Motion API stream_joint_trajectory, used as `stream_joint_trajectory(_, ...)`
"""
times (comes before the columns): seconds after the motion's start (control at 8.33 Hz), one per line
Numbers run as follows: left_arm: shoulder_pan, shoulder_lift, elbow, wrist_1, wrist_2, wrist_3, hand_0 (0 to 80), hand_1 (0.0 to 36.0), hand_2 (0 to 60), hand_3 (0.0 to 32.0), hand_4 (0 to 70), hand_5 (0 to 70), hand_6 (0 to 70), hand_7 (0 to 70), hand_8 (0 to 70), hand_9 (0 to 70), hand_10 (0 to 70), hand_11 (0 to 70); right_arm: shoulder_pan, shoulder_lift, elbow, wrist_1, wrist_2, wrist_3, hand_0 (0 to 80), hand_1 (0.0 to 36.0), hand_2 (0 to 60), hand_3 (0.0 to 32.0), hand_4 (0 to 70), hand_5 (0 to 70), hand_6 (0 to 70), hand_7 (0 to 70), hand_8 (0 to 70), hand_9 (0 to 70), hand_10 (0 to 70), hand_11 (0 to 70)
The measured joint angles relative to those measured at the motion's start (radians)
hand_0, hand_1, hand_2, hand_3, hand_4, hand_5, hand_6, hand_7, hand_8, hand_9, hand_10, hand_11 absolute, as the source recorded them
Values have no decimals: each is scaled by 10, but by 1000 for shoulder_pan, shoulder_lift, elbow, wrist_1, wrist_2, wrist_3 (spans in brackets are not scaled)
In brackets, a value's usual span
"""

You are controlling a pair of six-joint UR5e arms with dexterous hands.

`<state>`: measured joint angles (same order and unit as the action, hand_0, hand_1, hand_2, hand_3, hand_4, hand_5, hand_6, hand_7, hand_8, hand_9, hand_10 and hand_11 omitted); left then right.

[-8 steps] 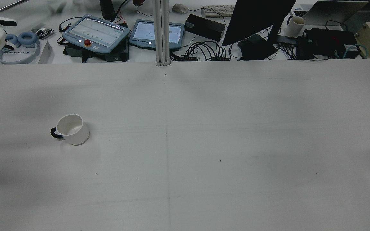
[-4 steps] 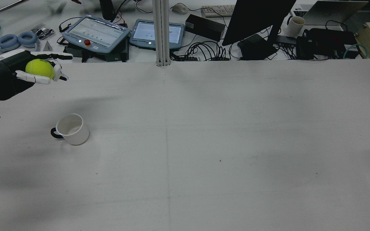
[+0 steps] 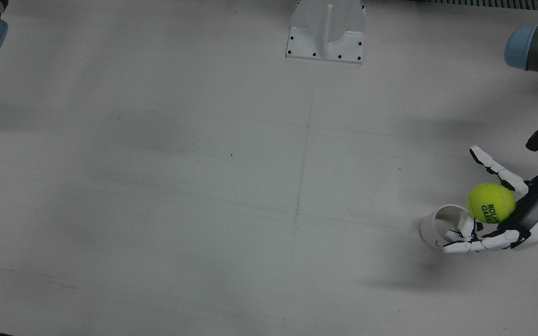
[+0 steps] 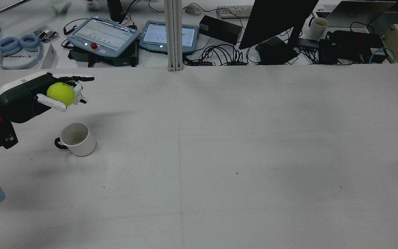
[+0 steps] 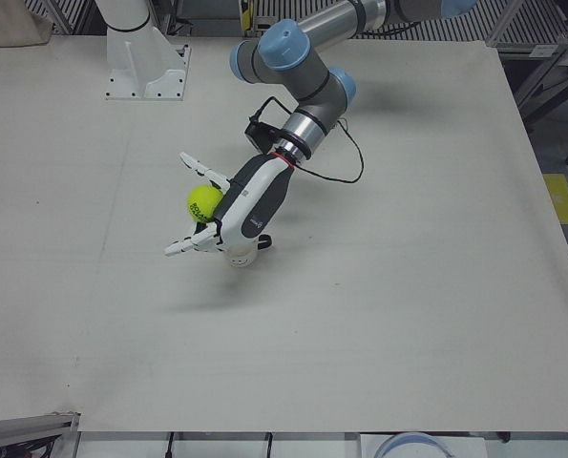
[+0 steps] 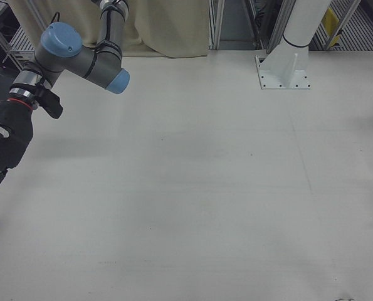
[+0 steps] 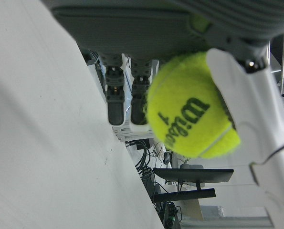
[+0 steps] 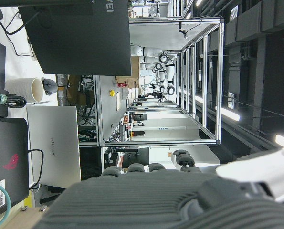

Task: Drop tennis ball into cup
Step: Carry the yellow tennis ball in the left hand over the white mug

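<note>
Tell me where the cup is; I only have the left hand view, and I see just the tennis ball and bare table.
Observer: The white mug stands upright on the table, on the robot's left half.
Operator: Is the ball over it?
Observer: Not quite. In the front view the tennis ball, held in the left hand, sits beside the mug's opening, not over it.
Operator: Anything inside the mug?
Observer: No, the rear view shows it empty.

Tennis ball (image 4: 60, 94) in left hand (image 4: 33, 95), above cup (image 4: 76, 139).
</note>
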<state>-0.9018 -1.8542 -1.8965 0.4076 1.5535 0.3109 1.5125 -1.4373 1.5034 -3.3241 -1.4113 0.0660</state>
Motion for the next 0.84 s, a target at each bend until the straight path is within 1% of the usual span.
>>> stream_joint_trajectory(0.12, 17, 8, 12, -14, -11, 4, 474, 85, 41, 0, 308, 107, 438, 700, 412, 616, 228, 333, 0, 0, 0, 0, 0, 0, 0, 0, 0, 0, 0, 0, 0, 0, 0, 0, 0, 0)
stream_joint_trajectory(0.24, 28, 29, 22, -36, -32, 6, 472, 81, 61, 0, 309, 122, 494, 700, 422, 613, 227, 332, 0, 0, -1, 0, 0, 0, 0, 0, 0, 0, 0, 0, 0, 0, 0, 0, 0, 0)
stream_joint_trajectory(0.36, 36, 55, 28, -59, -51, 6, 471, 88, 49, 0, 312, 97, 366, 700, 396, 614, 225, 328, 0, 0, -1, 0, 0, 0, 0, 0, 0, 0, 0, 0, 0, 0, 0, 0, 0, 0)
stream_joint_trajectory(0.48, 41, 74, 32, -74, -61, 6, 430, 69, 157, 0, 308, 100, 460, 700, 395, 579, 197, 286, 0, 0, -1, 0, 0, 0, 0, 0, 0, 0, 0, 0, 0, 0, 0, 0, 0, 0)
stream_joint_trajectory(0.6, 46, 82, 33, -83, -66, 6, 425, 106, 145, 0, 228, 28, 124, 457, 115, 235, 49, 76, 0, 0, -1, 0, 0, 0, 0, 0, 0, 0, 0, 0, 0, 0, 0, 0, 0, 0)
stream_joint_trajectory(0.72, 52, 85, 33, -86, -68, 5, 445, 144, 176, 0, 161, 15, 60, 201, 7, 26, 0, 0, 0, 0, -2, 0, 0, 0, 0, 0, 0, 0, 0, 0, 0, 0, 0, 0, 0, 0)
stream_joint_trajectory(0.84, 55, 86, 32, -88, -69, 3, 457, 171, 176, 0, 111, 0, 0, 166, 0, 19, 0, 0, 0, 0, -2, 0, 0, 0, 0, 0, 0, 0, 0, 0, 0, 0, 0, 0, 0, 0)
